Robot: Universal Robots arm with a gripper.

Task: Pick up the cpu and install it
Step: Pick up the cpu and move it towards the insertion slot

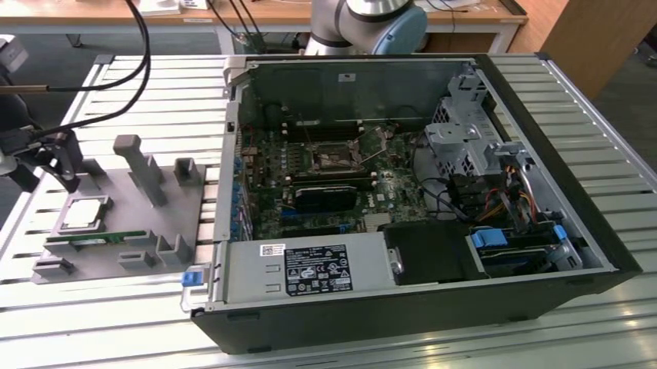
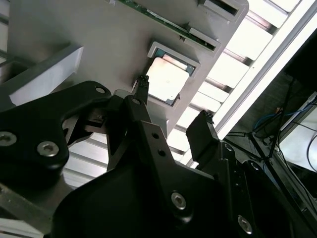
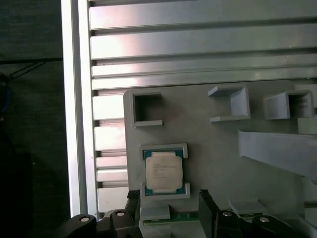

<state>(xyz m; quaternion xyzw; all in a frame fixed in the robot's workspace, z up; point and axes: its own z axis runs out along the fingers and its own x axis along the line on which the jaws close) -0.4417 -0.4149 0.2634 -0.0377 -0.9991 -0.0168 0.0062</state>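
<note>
Second wrist view looks past the gripper (image 2: 173, 101), whose two black fingers (image 2: 205, 131) stand spread apart with nothing between them. They are poised over the cpu (image 2: 167, 79) and, as far as can be judged, do not touch it.

The cpu lies flat, silver top up, in a square cradle on the grey holder (image 3: 213, 148), framed by pale corner brackets. In the first wrist view it sits just beyond the fingertips rather than between them. A green memory stick (image 3: 183, 216) sits in a slot of the same holder, just beside the cradle. The holder rests on the slatted metal counter (image 3: 198, 49).

In the exterior view the holder lies to the exterior view's left of the open computer case (image 1: 411, 315). It is well apart from the motherboard socket (image 1: 334, 157) inside the case, where the chip belongs. Whether the socket's latch is open cannot be told.

Judged from this, the work stands at the approach to the pick: the cpu is not yet grasped and nothing is installed. A clean grasp appears to call for the fingers squared to two opposite edges of the chip and lowered evenly to straddle it. They would then need to close lightly on its thin pale edge, clear of the brackets and the neighbouring memory stick.
</note>
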